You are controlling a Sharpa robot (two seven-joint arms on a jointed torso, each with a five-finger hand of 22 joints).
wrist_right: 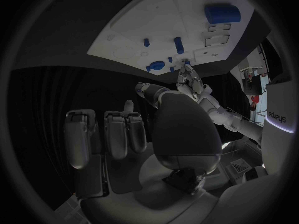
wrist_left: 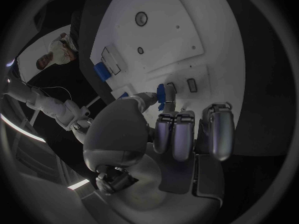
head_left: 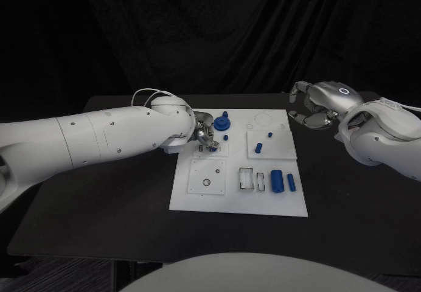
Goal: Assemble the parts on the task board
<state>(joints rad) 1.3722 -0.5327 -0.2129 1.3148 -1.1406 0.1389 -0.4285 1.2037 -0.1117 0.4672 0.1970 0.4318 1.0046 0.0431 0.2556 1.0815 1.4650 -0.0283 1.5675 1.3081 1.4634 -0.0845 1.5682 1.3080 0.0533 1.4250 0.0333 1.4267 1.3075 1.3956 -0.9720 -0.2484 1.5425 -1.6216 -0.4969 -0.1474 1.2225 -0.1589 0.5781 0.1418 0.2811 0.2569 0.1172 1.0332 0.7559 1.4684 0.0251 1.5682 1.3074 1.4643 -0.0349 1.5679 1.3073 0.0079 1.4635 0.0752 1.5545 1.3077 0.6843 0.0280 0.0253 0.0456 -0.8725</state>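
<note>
The white task board lies mid-table. My left hand hovers over its far left part and pinches a small blue peg between thumb and a finger, just above the board. A blue round part stands right beside that hand. A short blue bar and one small peg lie on the far right plate. A large blue cylinder and a thinner one lie near the right edge. My right hand hangs off the board's far right corner, holding nothing, fingers apart.
Rectangular slots and a square plate with round holes sit in the board's near half. The black table extends around the board. The right wrist view shows the board and my left hand beyond my own fingers.
</note>
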